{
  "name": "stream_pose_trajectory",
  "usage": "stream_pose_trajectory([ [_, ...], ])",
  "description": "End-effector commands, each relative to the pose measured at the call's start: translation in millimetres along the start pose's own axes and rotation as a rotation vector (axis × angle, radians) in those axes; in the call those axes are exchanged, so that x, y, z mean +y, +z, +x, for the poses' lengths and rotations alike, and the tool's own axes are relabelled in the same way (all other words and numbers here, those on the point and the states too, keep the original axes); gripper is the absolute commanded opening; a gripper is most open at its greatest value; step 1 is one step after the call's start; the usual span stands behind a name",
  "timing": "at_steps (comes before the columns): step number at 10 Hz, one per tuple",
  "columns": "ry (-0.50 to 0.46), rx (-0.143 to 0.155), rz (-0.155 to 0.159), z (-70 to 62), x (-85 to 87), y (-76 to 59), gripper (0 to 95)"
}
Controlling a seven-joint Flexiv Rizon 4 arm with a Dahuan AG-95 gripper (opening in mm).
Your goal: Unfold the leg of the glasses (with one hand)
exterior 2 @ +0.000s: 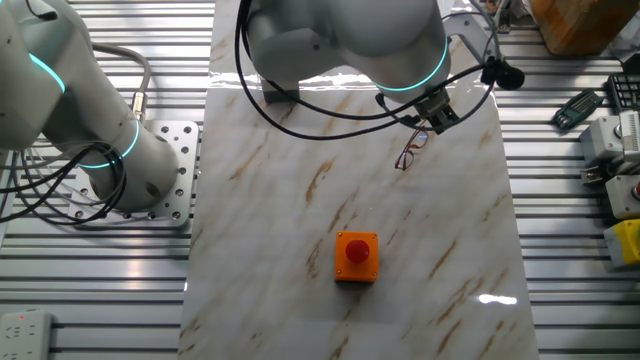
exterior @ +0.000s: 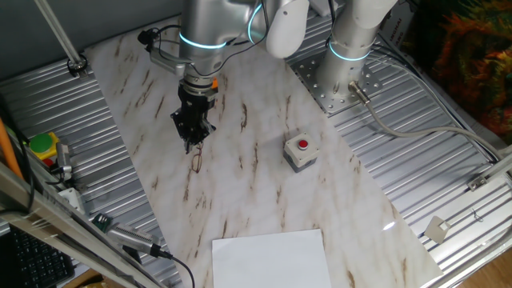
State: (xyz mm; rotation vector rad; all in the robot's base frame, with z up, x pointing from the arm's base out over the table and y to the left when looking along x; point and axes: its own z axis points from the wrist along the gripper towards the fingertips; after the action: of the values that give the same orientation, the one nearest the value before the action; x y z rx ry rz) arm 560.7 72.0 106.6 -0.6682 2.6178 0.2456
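The marble-patterned table [exterior: 264, 200] fills the middle of both views, with the arm [exterior: 212, 32] reaching in from the upper part of the frame. Its gripper [exterior: 193, 138] hangs left of centre, fingertips right at the glasses [exterior 2: 411, 148], which show best in the upper right of the other fixed view. Whether the jaws pinch the frame I cannot tell. The button box [exterior: 300, 151] sits apart. The leg looks not yet swung out, though it is too thin to be sure.

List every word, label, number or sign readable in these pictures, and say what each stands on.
None can be read.
The grey button box with its red button shows no legible lettering.
The white sheet looks blank.
The handheld device at the table edge has marks too small to read.
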Motion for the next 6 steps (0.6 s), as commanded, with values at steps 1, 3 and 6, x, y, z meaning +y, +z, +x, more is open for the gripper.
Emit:
stream_pose_trajectory([
  [1, -0.002, -0.01, -0.001, 0.1, 0.5, -0.3, 0.0],
  [3, -0.004, -0.017, -0.002, -0.1, 0.7, -0.8, 0.0],
  [6, -0.002, -0.021, -0.003, -0.9, 1.3, -3.0, 0.0],
])
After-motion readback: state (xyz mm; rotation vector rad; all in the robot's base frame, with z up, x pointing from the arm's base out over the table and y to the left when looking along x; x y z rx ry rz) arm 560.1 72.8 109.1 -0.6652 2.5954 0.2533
